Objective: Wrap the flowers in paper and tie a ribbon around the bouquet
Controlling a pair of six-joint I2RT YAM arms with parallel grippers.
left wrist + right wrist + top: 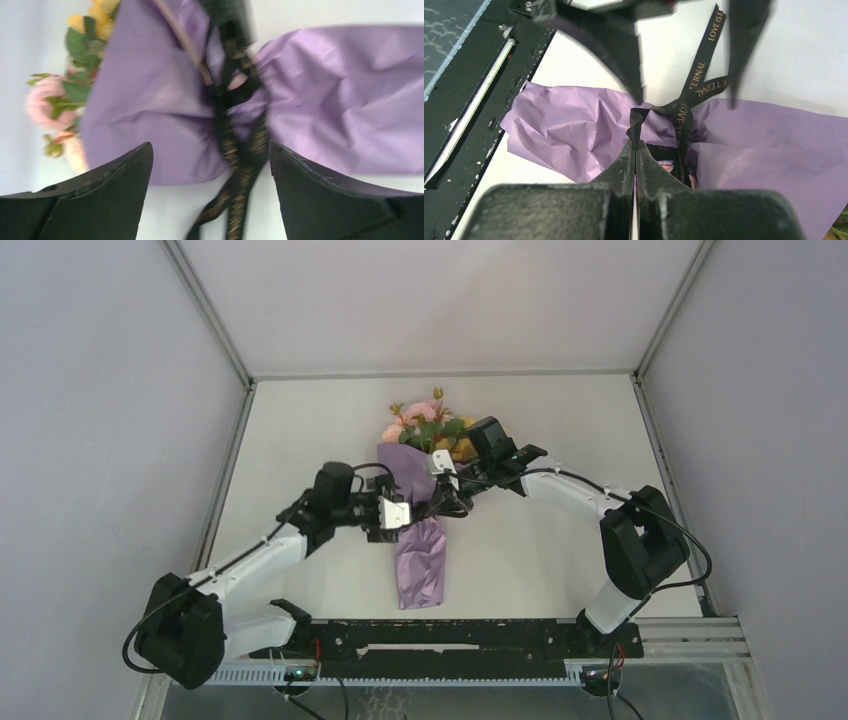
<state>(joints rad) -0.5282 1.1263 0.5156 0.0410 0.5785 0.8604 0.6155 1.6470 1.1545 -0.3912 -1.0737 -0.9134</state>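
The right gripper (634,148) has its fingers pressed flat together on a strand of the black ribbon (698,82), right at the pinched waist of the bouquet (421,545). The left gripper (211,150) has its fingers (107,192) spread wide, one on each side of the ribbon's loose ends beside that same waist. The ribbon is cinched around the purple paper (350,95) at mid-bouquet. The pink and yellow flowers (425,418) stick out of the bouquet's far end, and the bouquet lies on the white table (560,560) between the two arms.
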